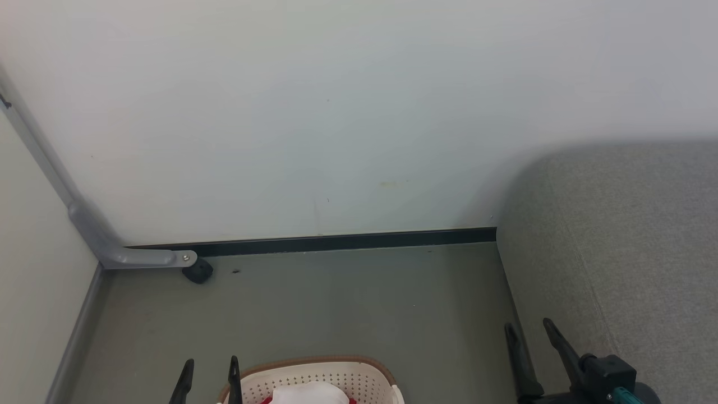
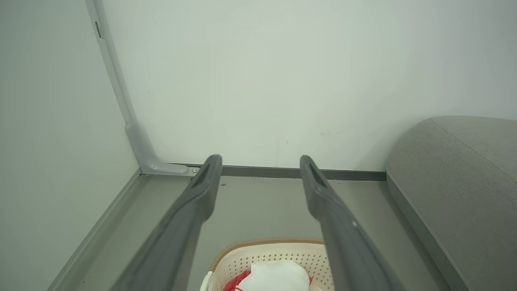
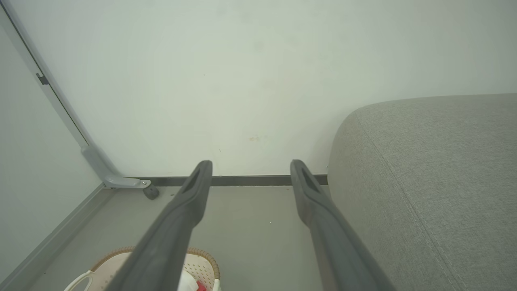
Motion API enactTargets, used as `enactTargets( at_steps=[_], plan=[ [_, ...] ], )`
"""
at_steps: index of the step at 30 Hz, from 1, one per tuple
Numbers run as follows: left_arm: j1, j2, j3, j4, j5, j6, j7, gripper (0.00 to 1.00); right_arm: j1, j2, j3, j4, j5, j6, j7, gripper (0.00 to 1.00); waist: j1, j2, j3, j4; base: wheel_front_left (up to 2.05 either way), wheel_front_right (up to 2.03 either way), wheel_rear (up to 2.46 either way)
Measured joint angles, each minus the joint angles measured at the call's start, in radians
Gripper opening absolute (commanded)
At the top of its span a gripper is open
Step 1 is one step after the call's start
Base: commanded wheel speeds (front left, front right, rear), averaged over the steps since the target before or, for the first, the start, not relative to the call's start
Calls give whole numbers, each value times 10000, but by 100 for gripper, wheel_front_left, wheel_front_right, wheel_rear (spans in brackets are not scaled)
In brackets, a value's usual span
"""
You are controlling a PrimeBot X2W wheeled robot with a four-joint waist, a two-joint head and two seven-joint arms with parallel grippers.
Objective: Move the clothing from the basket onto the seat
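The cream basket (image 1: 359,377) with a brown rim sits on the floor at the bottom edge of the head view, holding red and white clothing (image 1: 309,393). My left gripper (image 1: 210,367) stands open just left of the basket, nothing between its fingers. My right gripper (image 1: 528,329) is open too, beside the front left edge of the grey seat (image 1: 622,252). The left wrist view looks down on the basket (image 2: 278,252) and the clothing (image 2: 274,276) between its open fingers (image 2: 204,182), with the seat (image 2: 464,178) to the right. In the right wrist view, the basket (image 3: 200,264) lies low left and the seat (image 3: 424,169) right.
A white wall (image 1: 336,112) closes the space behind. A grey bracket (image 1: 129,255) with a black caster (image 1: 197,271) stands in the left corner. Grey floor (image 1: 336,303) stretches between the basket, wall and seat.
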Motion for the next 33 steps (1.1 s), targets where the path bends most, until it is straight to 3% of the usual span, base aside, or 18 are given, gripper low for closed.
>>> enactTargets(
  at_steps=[33],
  plan=[
    [-8, 8, -19, 435, 188, -265, 0, 100, -19, 67, -27, 255, 12, 176, 0, 100, 0, 0, -28, -22, 0, 0, 0]
  ],
)
